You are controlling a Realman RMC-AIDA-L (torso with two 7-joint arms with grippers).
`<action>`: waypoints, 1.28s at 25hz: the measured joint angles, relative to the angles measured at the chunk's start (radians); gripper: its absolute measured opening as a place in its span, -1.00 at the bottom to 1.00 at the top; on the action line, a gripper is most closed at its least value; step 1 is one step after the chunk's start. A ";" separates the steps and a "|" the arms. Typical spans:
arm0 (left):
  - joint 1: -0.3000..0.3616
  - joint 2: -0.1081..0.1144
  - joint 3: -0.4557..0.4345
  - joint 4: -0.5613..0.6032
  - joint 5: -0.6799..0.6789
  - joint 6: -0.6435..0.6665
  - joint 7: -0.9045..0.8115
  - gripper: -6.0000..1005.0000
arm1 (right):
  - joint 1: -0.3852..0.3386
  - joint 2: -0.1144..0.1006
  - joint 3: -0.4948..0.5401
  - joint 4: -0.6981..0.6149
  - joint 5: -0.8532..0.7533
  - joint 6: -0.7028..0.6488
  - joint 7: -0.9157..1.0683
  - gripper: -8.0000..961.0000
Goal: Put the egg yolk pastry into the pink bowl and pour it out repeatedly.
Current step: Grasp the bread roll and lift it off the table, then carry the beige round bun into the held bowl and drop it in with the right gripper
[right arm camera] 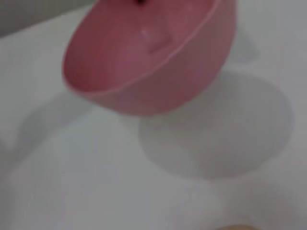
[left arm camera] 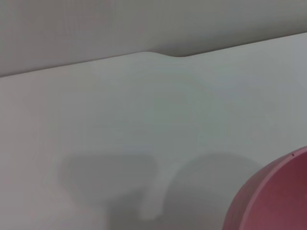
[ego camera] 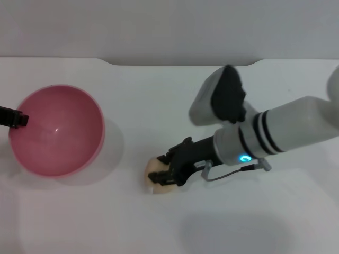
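One pink bowl [ego camera: 57,131], held up, and one egg yolk pastry [ego camera: 159,178] are in view over a white tabletop [ego camera: 159,100]. Seen from the head camera, the bowl is glossy, deep and round, tipped so its open mouth is facing up and toward the pastry, with a shadow spreading beneath it. The left gripper [ego camera: 20,119] is showing only as a dark tip at the bowl's rim, on the side away from the pastry; it is pinching the rim.

The pastry is lying well apart from the bowl, on the robot's right of it and a little nearer the robot. It is small, pale tan-yellow and matte, far smaller than the bowl. The right gripper [ego camera: 165,172] is reaching across from the far side of the pastry, its black fingers [ego camera: 161,179] pinching around the pastry.

Only the head view is showing both grippers. The left wrist view is showing just a curved slice of the bowl's [left arm camera: 276,196] outer wall and bare tabletop [left arm camera: 144,110]. The right wrist view is showing the bowl [right arm camera: 153,62] tilted above its shadow, with a sliver of the pastry [right arm camera: 235,227] at the edge.
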State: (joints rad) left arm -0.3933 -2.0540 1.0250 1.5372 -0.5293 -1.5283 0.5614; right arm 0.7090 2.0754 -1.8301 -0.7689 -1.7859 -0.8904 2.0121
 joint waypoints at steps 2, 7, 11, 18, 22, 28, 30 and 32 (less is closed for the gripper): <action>-0.001 0.000 0.000 -0.001 0.000 0.001 0.000 -0.93 | -0.028 -0.003 0.054 -0.026 -0.003 -0.039 -0.010 0.00; -0.010 0.000 0.004 -0.007 0.000 0.005 0.000 -0.93 | -0.092 -0.006 0.203 -0.066 -0.006 -0.146 -0.076 -0.14; -0.023 0.000 0.026 -0.027 0.000 0.006 0.000 -0.92 | -0.145 -0.010 0.316 -0.133 -0.033 -0.214 -0.083 -0.22; -0.082 -0.002 0.131 -0.097 -0.007 0.006 -0.010 -0.92 | -0.253 -0.008 0.594 -0.327 -0.132 -0.387 -0.097 -0.33; -0.170 -0.003 0.211 -0.183 -0.007 0.005 -0.036 -0.92 | -0.257 -0.009 0.737 -0.417 -0.133 -0.522 -0.109 -0.36; -0.309 -0.008 0.339 -0.317 -0.008 0.036 -0.094 -0.91 | -0.210 -0.011 0.754 -0.530 -0.135 -0.673 -0.111 -0.41; -0.361 -0.011 0.400 -0.358 -0.008 0.071 -0.135 -0.91 | -0.180 -0.008 0.709 -0.546 -0.159 -0.704 -0.111 -0.44; -0.372 -0.012 0.413 -0.365 -0.009 0.077 -0.144 -0.91 | -0.171 -0.006 0.683 -0.547 -0.173 -0.701 -0.111 -0.48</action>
State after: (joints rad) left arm -0.7649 -2.0661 1.4384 1.1727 -0.5388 -1.4513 0.4170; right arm 0.5383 2.0693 -1.1473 -1.3163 -1.9591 -1.5914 1.9012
